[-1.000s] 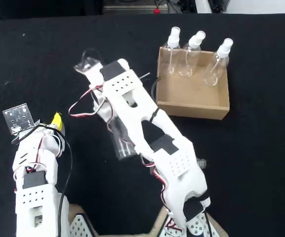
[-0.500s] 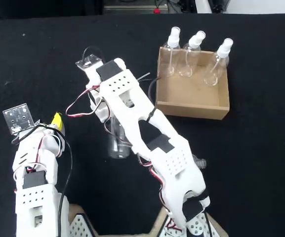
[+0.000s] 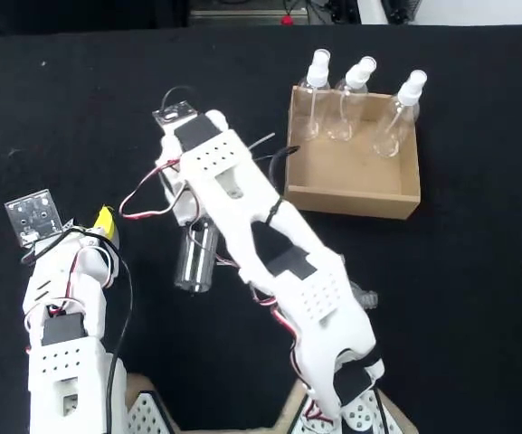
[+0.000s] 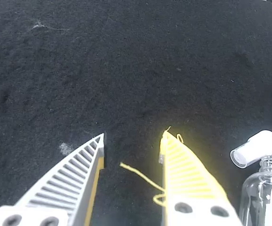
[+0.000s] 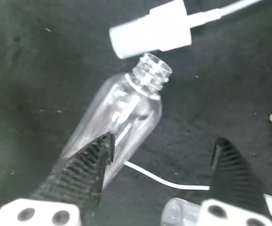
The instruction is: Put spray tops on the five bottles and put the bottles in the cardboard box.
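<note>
The right pincer [image 5: 163, 143] hangs released over an uncapped clear plastic bottle [image 5: 121, 113] lying on the black surface [image 3: 80, 90], a white spray top [image 5: 152, 30] beside its neck; the left pincer [image 4: 133, 139] is released too. Capping seems in hand; next, grip the bottle.

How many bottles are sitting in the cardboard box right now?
3. All are capped and stand along the far wall of the cardboard box: left bottle in the corner, middle bottle beside it, right bottle apart. None seem hidden.

Bottle [image 3: 194, 262] partly hidden under right arm [image 3: 242, 203]; cropped in left wrist view.
</note>
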